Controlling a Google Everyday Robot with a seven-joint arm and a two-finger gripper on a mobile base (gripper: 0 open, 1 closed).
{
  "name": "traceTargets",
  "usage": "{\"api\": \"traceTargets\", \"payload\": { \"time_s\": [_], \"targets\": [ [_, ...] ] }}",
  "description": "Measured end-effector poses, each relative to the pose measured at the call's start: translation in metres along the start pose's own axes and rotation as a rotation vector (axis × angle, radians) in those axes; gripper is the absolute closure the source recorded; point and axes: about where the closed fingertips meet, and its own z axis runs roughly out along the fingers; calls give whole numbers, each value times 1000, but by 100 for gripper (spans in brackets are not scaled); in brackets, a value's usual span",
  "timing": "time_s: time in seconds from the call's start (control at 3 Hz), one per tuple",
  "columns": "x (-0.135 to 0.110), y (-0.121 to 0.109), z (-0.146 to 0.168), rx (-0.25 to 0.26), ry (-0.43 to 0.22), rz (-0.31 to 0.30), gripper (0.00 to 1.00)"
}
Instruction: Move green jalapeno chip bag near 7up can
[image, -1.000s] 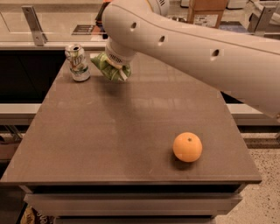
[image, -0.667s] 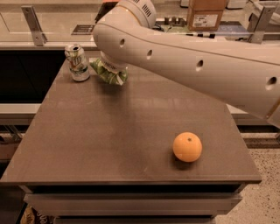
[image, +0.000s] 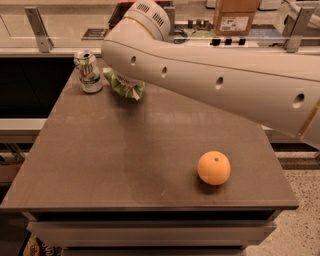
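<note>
Saw the can (image: 88, 72) standing upright at the upper left corner of the surface (image: 125, 150), white and green, silver top, body a little dented. Found the bag (image: 126, 86) just to the right of the can, low on the surface, green and crinkled with some white on it. Made out what looked like a narrow gap between bag and can, but could not tell for sure whether touching or apart.

Noted the upper part of the bag covered by the arm (image: 210, 75), thick and white, with small dark holes along its side. Followed the arm from the right edge of the frame, across the upper half, to its rounded end at the upper left.

Could not see the gripper itself: hidden behind that rounded end of the arm, directly over the bag at the upper left of the frame. Could not tell whether open or closed, nor whether holding the bag.

Saw also an orange (image: 214, 168) on the surface, right of the centre and lower, well apart from bag and can, with a small shadow under it. Noticed a brown box (image: 236, 16) at the top right, behind the arm, on a pale counter beyond the surface.
</note>
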Motion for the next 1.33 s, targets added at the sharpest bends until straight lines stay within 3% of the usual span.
{"api": "traceTargets", "payload": {
  "time_s": [1.0, 1.33],
  "targets": [
    [0, 0, -2, 2, -1, -2, 13],
    [-1, 0, -3, 3, -1, -3, 0]
  ]
}}
